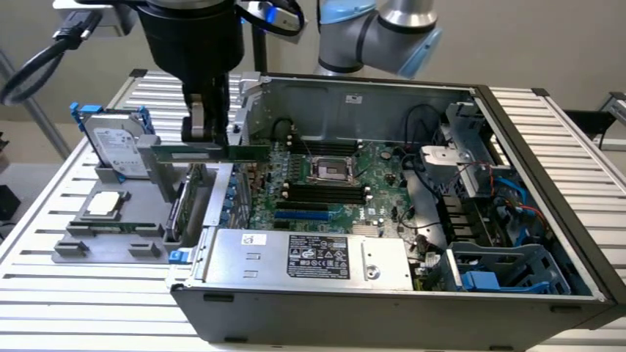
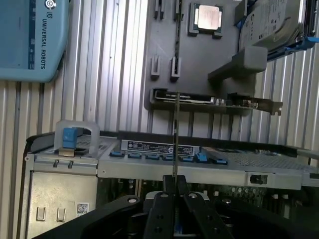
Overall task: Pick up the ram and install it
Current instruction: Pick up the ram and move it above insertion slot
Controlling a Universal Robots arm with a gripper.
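Checking in on the RAM job: the gripper [image 1: 210, 138] has its fingers pressed together on the ram [image 1: 176, 152], pinching it around the middle of its upper edge. That looks deliberate to me. Grab a long thin stick in the centre and it hangs level instead of drooping at one end, and the lower edge with the contacts is left free for the socket.

Right now the ram is up in the air, level, hovering over the side wall of the case [image 1: 372, 82] on the exterior view's left. It sits between the grey tray [image 1: 137, 213] and the open inside of the case. The black slots [image 1: 323, 194] are lower down and well apart from it, toward the exterior view's right, and the stick looks roughly parallel to them already.

In the wrist view the ram [image 2: 175, 139] is just a thin line running straight out from the gripper [image 2: 174, 186]. So it's seen edge-on and looks square in the grip, not skewed. The CPU [image 1: 105, 205] and drive [image 1: 117, 147] are parked on the tray, out of the way.
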